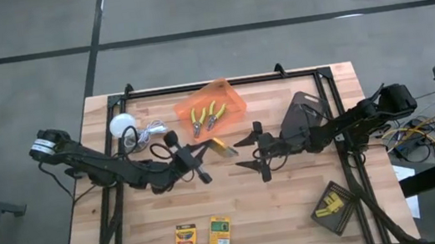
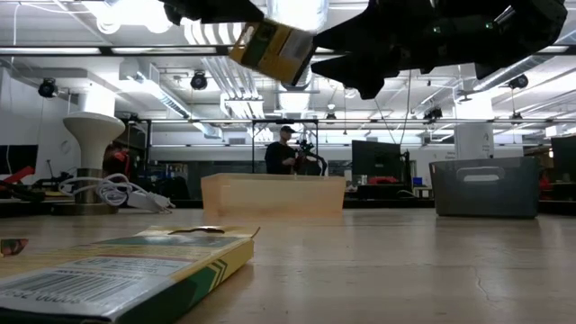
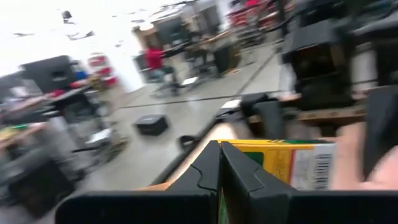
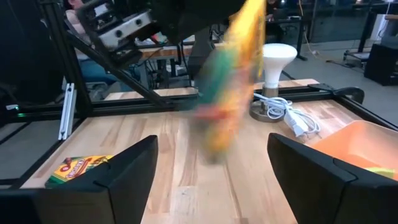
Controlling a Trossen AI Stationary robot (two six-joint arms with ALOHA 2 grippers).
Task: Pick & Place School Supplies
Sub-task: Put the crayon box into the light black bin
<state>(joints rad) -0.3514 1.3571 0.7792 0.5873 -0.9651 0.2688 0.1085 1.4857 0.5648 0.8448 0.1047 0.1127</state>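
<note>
Left gripper point(image 1: 205, 151), closed on a flat yellow-and-green crayon box point(image 1: 222, 147), is held aloft facing the partly open right gripper point(image 1: 254, 153), so a handover or carry toward the translucent orange bin point(image 1: 212, 107) is judged next.

Floor: grey concrete is lying around my table point(image 1: 239, 220), with dark seam lines point(image 1: 189, 35) crossing it.
Table: a pale wooden top is sitting inside a black metal frame point(image 1: 221, 82).
Ceiling: I am seeing white pipes and bright lamps point(image 2: 135, 11) glowing overhead.
Room behind: desks with dark monitors point(image 2: 373, 160) are standing in a row, and a person point(image 2: 281, 151) in dark clothes is standing among them.
Right side: coloured cables point(image 1: 411, 137) are lying tangled beside the table.
</note>
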